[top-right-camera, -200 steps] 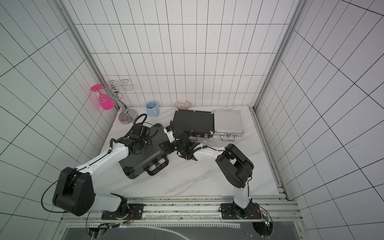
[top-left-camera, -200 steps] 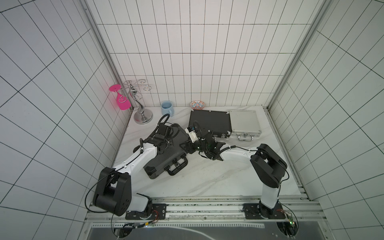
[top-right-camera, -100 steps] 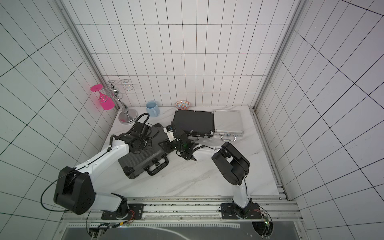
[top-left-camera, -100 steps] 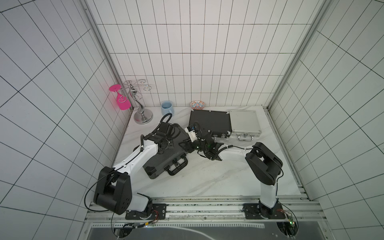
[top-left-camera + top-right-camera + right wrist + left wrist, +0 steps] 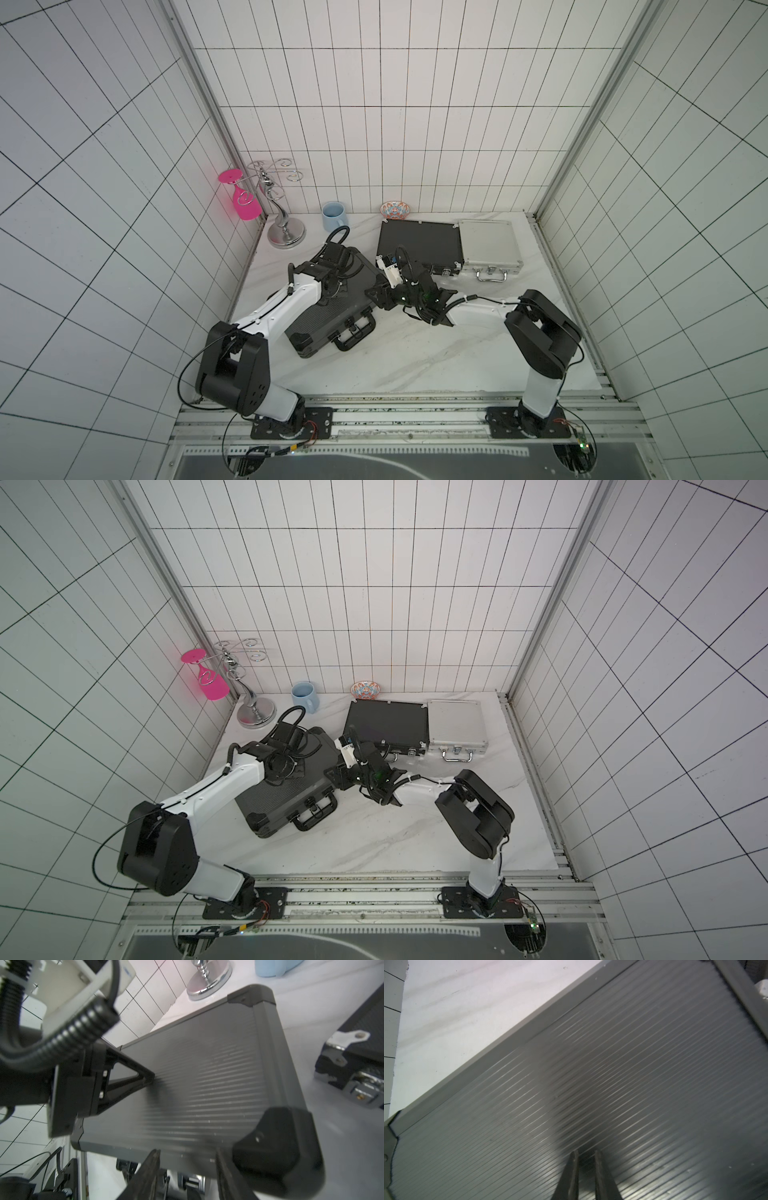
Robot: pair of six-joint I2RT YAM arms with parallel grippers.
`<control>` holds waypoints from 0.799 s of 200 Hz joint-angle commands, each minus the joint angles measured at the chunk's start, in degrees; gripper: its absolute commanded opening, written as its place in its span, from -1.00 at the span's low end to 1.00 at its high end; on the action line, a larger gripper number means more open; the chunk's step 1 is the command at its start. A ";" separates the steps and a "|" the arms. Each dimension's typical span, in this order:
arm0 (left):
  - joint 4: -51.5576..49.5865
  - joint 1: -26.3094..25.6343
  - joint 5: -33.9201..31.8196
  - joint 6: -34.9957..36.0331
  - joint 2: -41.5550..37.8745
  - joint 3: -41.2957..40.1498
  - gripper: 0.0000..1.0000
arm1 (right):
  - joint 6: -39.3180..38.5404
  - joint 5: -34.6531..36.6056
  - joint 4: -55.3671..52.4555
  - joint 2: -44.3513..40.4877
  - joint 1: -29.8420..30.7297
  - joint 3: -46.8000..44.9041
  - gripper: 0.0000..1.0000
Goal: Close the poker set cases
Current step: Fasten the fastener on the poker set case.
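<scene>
Marble tabletop (image 5: 415,361): left fingers (image 5: 572,1176) narrowed on closed large ribbed case (image 5: 332,320)

cases: large ribbed black case (image 5: 332,316) closed, askew at left, handle to the front | medium black case (image 5: 419,243) and small silver case (image 5: 488,243) closed, side by side at the back | left gripper (image 5: 333,291) over large lid | right gripper (image 5: 374,296) at its right corner

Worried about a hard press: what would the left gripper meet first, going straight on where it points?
The ribbed lid of the large case. The left gripper points down at it, tips at or almost on the surface; nothing lies between.
</scene>
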 commanded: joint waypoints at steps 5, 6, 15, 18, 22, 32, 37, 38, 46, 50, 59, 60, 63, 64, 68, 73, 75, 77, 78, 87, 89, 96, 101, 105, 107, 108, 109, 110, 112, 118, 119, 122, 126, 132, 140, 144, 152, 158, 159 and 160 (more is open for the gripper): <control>-5.21 1.62 2.30 1.24 4.91 -3.56 -0.66 | 1.68 -2.40 -1.35 -4.06 2.14 -7.65 -0.14; -5.15 1.63 2.35 1.24 4.97 -3.60 -0.66 | 1.73 -2.42 -1.26 -4.13 2.19 -7.89 -0.15; -5.11 1.57 2.74 1.37 5.03 -4.09 -0.66 | 2.51 -2.93 0.14 -4.57 2.94 -10.00 -0.17; -5.13 1.56 2.99 1.34 4.96 -4.30 -0.66 | 2.87 -3.03 0.75 -4.51 3.16 -10.70 -0.18; -4.95 1.42 3.34 1.25 4.87 -4.65 -0.66 | 3.34 -3.21 1.49 -4.46 3.41 -11.49 -0.19; -4.86 1.38 4.12 1.30 4.68 -5.53 -0.66 | 4.44 -3.74 3.31 -3.91 4.11 -12.87 -0.21; -4.88 1.29 3.97 0.89 4.76 -5.78 -0.67 | 4.96 -4.07 4.36 -3.52 4.59 -13.40 -0.23; -4.90 1.29 3.97 0.85 4.77 -5.85 -0.66 | 5.03 -4.13 4.58 -3.42 4.65 -13.49 -0.23; -4.65 1.08 4.73 0.98 4.73 -5.92 -0.67 | 5.90 -4.11 6.10 -2.68 5.43 -13.81 -0.24; -4.83 0.91 5.01 0.86 4.89 -5.78 -0.67 | 6.19 -4.04 6.74 -2.40 5.84 -13.92 -0.24; -5.26 0.60 5.70 0.52 4.72 -5.13 -0.67 | 6.49 -3.47 7.54 -1.79 6.64 -13.78 -0.24; -5.26 0.59 5.80 0.45 4.70 -5.09 -0.67 | 6.50 -3.35 7.58 -1.81 6.73 -13.77 -0.24; -5.34 0.51 6.29 0.22 4.36 -4.86 -0.67 | 6.51 -3.05 7.69 -1.62 6.90 -13.68 -0.23; -5.44 0.51 6.41 0.16 4.26 -4.78 -0.67 | 6.56 -2.96 7.69 -1.64 6.94 -13.63 -0.24; -5.58 0.50 7.08 -0.09 3.69 -4.45 -0.67 | 6.60 -2.53 7.64 -1.62 7.13 -13.51 -0.23; -5.94 0.40 7.95 -0.51 2.83 -3.95 -0.67 | 6.73 -2.18 7.54 -1.58 7.24 -13.42 -0.24; -6.12 0.34 8.24 -0.62 2.42 -3.69 -0.67 | 6.77 -2.11 7.53 -1.59 7.25 -13.41 -0.23; -6.32 0.22 8.45 -0.77 2.07 -3.43 -0.67 | 6.82 -1.98 7.46 -1.57 7.23 -13.45 -0.24; -6.45 0.14 8.59 -0.86 1.84 -3.27 -0.67 | 6.84 -1.99 7.45 -1.61 7.24 -13.47 -0.24; -7.95 -0.75 8.41 -1.55 0.19 -1.55 -0.67 | 6.94 -1.44 7.35 -1.86 7.12 -13.78 -0.23; -8.42 -0.96 8.20 -1.67 -0.15 -1.18 -0.67 | 6.88 -1.35 7.35 -1.90 7.15 -13.80 -0.23; -9.83 -1.85 7.44 -2.01 -1.56 0.38 -0.67 | 6.82 -1.04 7.28 -2.03 7.04 -14.12 -0.23; -10.68 -2.42 6.76 -2.33 -2.39 1.36 -0.67 | 6.78 -1.02 7.20 -2.07 7.06 -14.11 -0.23; -11.35 -2.76 6.12 -2.51 -2.94 2.19 -0.67 | 6.76 -1.02 7.18 -1.98 7.07 -14.13 -0.23; -11.71 -2.84 5.74 -2.57 -3.18 2.65 -0.67 | 6.73 -1.03 7.13 -1.95 7.01 -14.13 -0.22; -11.87 -2.84 5.56 -2.59 -3.25 2.94 -0.67 | 6.75 -1.07 7.11 -1.93 7.00 -14.16 -0.23; -12.09 -2.84 5.43 -2.60 -3.32 3.16 -0.67 | 6.77 -1.14 7.10 -1.92 6.95 -14.09 -0.23; -12.32 -2.88 5.19 -2.65 -3.41 3.37 -0.67 | 6.77 -1.13 7.09 -1.92 6.97 -14.05 -0.23; -12.72 -2.92 4.87 -2.73 -3.58 3.89 -0.67 | 6.78 -1.14 7.09 -1.85 6.98 -14.03 -0.23; -13.90 -2.93 3.76 -2.78 -3.87 5.30 -0.67 | 6.85 -1.19 7.12 -1.60 7.00 -14.02 -0.23; -14.11 -2.97 3.60 -2.79 -3.94 5.49 -0.67 | 6.86 -1.20 7.15 -1.58 6.95 -14.02 -0.23; -14.51 -2.97 3.05 -2.83 -4.13 6.12 -0.67 | 7.01 -1.25 7.28 -1.57 6.92 -13.95 -0.23; -14.93 -3.01 2.53 -2.88 -4.32 6.79 -0.67 | 7.12 -1.41 7.49 -1.44 6.98 -13.94 -0.23; -15.21 -3.06 2.49 -2.88 -4.60 7.42 -0.67 | 7.37 -1.49 7.69 -1.29 6.98 -13.93 -0.23; -15.32 -3.10 3.76 -2.24 -4.74 7.77 -0.67 | 7.65 -1.57 7.87 -1.11 7.07 -13.83 -0.23; -15.49 -3.27 4.19 -2.27 -4.74 7.73 -0.67 | 7.79 -1.61 7.95 -1.08 7.04 -13.84 -0.22; -15.95 -3.89 4.43 -2.31 -4.72 7.42 -0.68 | 7.89 -1.73 8.05 -0.95 7.05 -13.85 -0.22; -16.19 -4.59 4.22 -2.26 -4.64 6.92 -0.68 | 7.92 -1.71 8.05 -0.87 7.04 -13.78 -0.22; -16.22 -4.68 4.14 -2.26 -4.64 6.83 -0.68 | 7.87 -1.72 8.05 -0.86 7.06 -13.77 -0.22; -16.19 -4.77 4.06 -2.22 -4.64 6.69 -0.68 | 7.90 -1.73 8.05 -0.86 7.07 -13.76 -0.22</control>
